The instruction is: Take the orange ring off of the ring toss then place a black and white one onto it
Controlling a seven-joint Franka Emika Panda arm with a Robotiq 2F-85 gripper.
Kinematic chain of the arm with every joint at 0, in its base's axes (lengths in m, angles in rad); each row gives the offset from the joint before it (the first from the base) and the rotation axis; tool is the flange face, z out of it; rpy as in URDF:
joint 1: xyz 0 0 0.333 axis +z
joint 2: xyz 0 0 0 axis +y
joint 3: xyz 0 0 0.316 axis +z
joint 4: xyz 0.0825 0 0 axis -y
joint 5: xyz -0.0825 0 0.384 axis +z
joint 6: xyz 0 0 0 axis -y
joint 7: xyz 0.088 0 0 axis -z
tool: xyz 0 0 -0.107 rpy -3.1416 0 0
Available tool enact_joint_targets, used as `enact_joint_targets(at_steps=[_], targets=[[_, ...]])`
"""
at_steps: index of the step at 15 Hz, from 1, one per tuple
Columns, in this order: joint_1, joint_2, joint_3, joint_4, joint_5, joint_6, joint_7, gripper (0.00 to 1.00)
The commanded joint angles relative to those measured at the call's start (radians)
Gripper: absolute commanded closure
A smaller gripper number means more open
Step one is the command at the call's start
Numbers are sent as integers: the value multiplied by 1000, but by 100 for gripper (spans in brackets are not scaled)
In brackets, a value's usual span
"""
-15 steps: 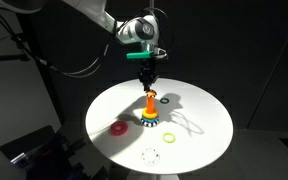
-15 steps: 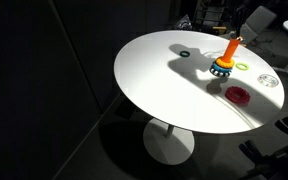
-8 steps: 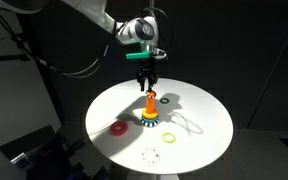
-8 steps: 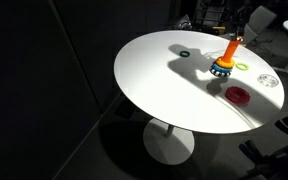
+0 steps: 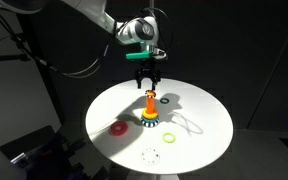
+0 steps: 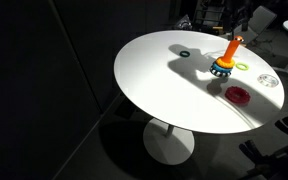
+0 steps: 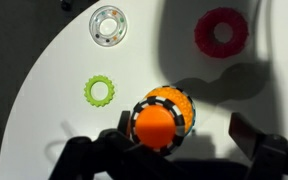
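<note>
Likely a darkened lab or studio: a spotlit round white pedestal table (image 6: 164, 70) stands before a black backdrop (image 5: 254, 60), with loose grey cables (image 5: 79, 69) hanging at ten o'clock.

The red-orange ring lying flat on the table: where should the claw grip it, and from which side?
Probably from straight above: pinch one stretch of the red-orange ring, one jaw in its hole, one outside. It lies flat on the table.

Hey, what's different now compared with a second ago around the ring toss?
The gripper spread its jaws wide; a second ago they were shut just above the ring toss. It holds nothing. The black and white ring at the peg's foot and the red ring lying on the table have not moved.
</note>
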Motion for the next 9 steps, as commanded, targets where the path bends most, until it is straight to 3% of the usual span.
enact_joint_targets(at_steps=[1, 9], targets=[[-15, -2, 10, 21, 29, -9, -18, 0], [-23, -24, 15, -20, 62, 57, -26, 0]])
